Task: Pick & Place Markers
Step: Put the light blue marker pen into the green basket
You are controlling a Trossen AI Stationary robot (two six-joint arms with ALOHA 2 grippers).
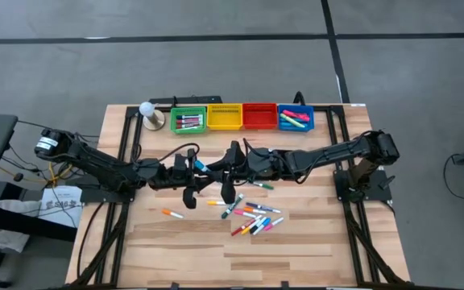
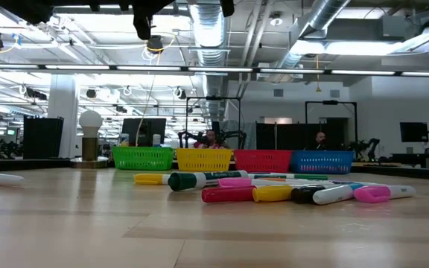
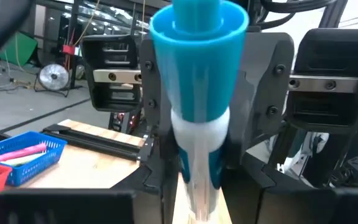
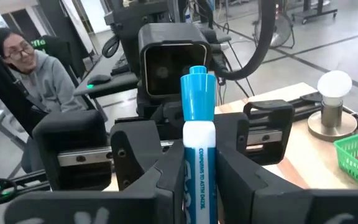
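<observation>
A blue-capped marker [image 4: 199, 143] with a white barrel hangs above the table's middle, held by my right gripper [image 1: 217, 170], which reaches in from the right. My left gripper [image 1: 193, 172] faces it from the left. Its fingers [image 4: 135, 155] are closed on the marker too. Several loose markers [image 1: 252, 217] lie on the wood below. An orange one [image 1: 171, 213] lies apart to the left, and a green one [image 1: 261, 186] lies nearer the arms. My right gripper pinches the marker's white barrel [image 4: 199, 186] between its two fingers, coming about level from the table's right. The marker lies along the fingers and sticks out past their tips toward my left gripper, blue cap first. It is lifted clear of the table.
Along the far edge stand a green bin [image 1: 188, 120] with markers, a yellow bin [image 1: 224, 117], a red bin [image 1: 259, 115] and a blue bin [image 1: 296, 118] with markers. A white bulb on a stand [image 1: 150, 113] is left of them. A seated person [image 4: 27, 68] is beyond the table.
</observation>
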